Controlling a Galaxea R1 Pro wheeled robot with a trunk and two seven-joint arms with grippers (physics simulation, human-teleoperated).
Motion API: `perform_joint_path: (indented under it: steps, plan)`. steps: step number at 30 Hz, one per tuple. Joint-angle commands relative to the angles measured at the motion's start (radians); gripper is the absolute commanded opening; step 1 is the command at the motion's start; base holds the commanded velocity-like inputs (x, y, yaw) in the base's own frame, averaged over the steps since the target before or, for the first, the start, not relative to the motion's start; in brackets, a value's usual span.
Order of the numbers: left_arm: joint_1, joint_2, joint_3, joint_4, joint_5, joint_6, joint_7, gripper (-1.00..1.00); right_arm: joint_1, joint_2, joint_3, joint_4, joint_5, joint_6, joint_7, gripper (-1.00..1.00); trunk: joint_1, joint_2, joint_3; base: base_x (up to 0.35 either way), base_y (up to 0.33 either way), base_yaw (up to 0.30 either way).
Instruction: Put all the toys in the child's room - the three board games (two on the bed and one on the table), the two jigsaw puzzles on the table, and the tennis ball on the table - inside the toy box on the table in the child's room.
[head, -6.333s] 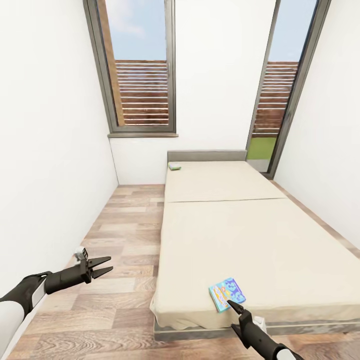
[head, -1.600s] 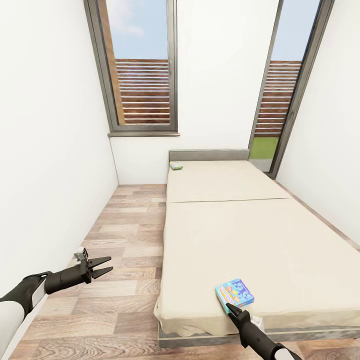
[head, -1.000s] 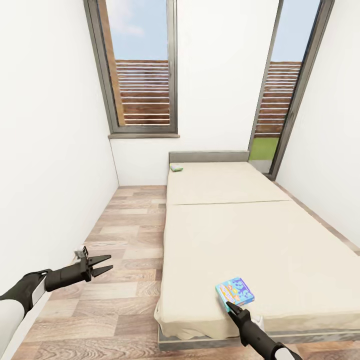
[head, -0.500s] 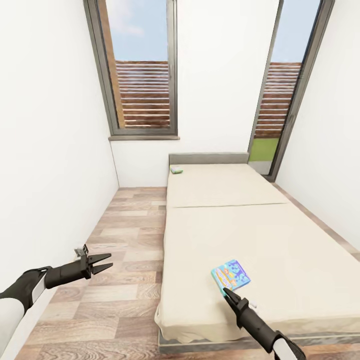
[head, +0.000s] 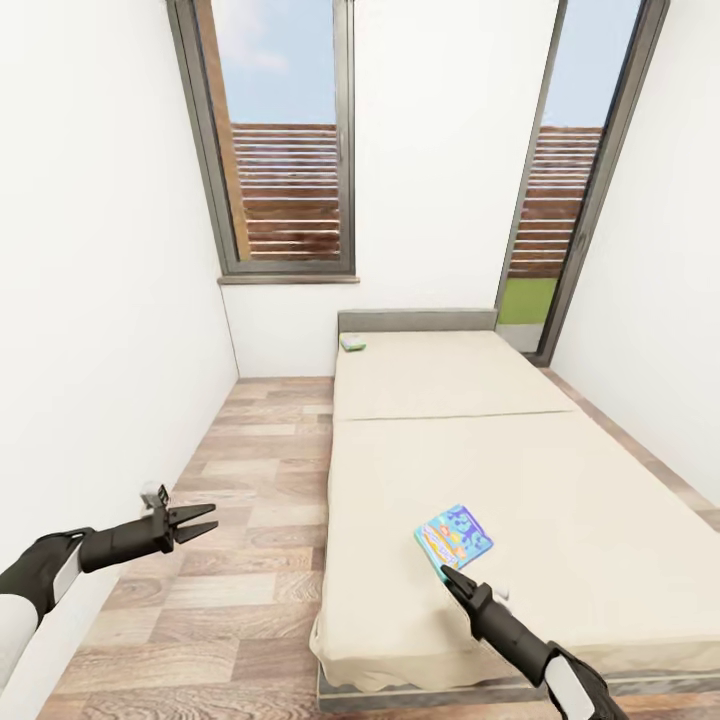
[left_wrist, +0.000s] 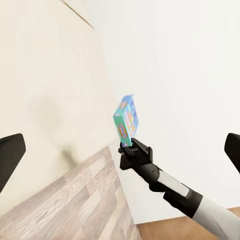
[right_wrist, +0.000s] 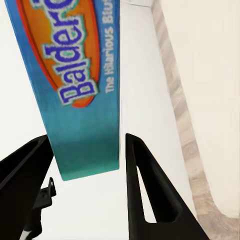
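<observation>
1. My right gripper (head: 447, 573) is clamped on the near edge of the blue board game (head: 454, 534), lower centre, lifted off the bed (head: 560, 470) for carrying.
2. My left gripper (head: 205, 517), lower left, is spread wide and empty, kept clear over the floor (head: 250, 480).
3. A second board game (head: 352, 343) lies mid-frame at the bed's head.

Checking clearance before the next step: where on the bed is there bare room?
Nearly all the bed is bare, between the small box at the headboard corner and the blue board game in the right pincer near the foot.
</observation>
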Motion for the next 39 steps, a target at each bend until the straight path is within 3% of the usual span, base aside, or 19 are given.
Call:
perform_joint_path:
  steps: [1, 3, 10, 19, 24, 26, 34, 39]
  plan:
    - [0.000, 0.003, 0.001, -0.001, -0.002, 0.010, -0.004, 1.00, 0.000, -0.001, 0.003, -0.013, 0.001, 0.004, 0.002, -1.00, -0.004, 0.007, 0.002, 0.000, 0.000, 0.000]
    - [0.000, 0.013, 0.000, -0.004, -0.001, 0.009, -0.004, 1.00, 0.002, -0.002, 0.028, -0.070, 0.000, 0.004, 0.005, -1.00, -0.012, 0.021, 0.008, 0.000, 0.000, 0.000]
    - [0.000, 0.024, 0.000, -0.007, -0.001, 0.006, -0.004, 1.00, 0.008, -0.004, 0.079, -0.107, 0.002, 0.000, 0.060, -1.00, -0.038, 0.070, 0.030, 0.000, 0.000, 0.000]
    - [0.003, 0.036, -0.005, -0.009, -0.002, 0.010, -0.004, 1.00, 0.017, -0.006, 0.077, -0.109, 0.000, -0.011, 0.101, -1.00, -0.073, 0.133, 0.059, 0.000, 0.000, 0.000]
    - [0.004, 0.062, -0.079, -0.007, -0.011, 0.012, -0.004, 1.00, 0.017, -0.003, 0.079, -0.109, -0.001, -0.010, 0.099, -1.00, -0.092, 0.168, 0.074, 0.000, 0.000, 0.000]
    - [0.004, 0.069, -0.090, -0.007, -0.013, 0.012, -0.004, 1.00, 0.018, -0.003, 0.078, -0.109, -0.001, -0.010, 0.097, -1.00, -0.100, 0.182, 0.081, 0.000, 0.000, 0.000]
    - [0.004, 0.066, -0.090, -0.009, -0.012, 0.012, -0.004, 1.00, 0.018, -0.001, 0.081, -0.113, 0.000, -0.014, 0.095, -1.00, -0.130, 0.238, 0.106, 0.000, 0.000, 0.000]
    - [0.004, 0.068, -0.089, -0.009, -0.012, 0.012, -0.004, 1.00, 0.015, -0.001, 0.090, -0.244, 0.005, 0.031, 0.082, -1.00, -0.150, 0.273, 0.121, 0.000, 0.000, 0.000]
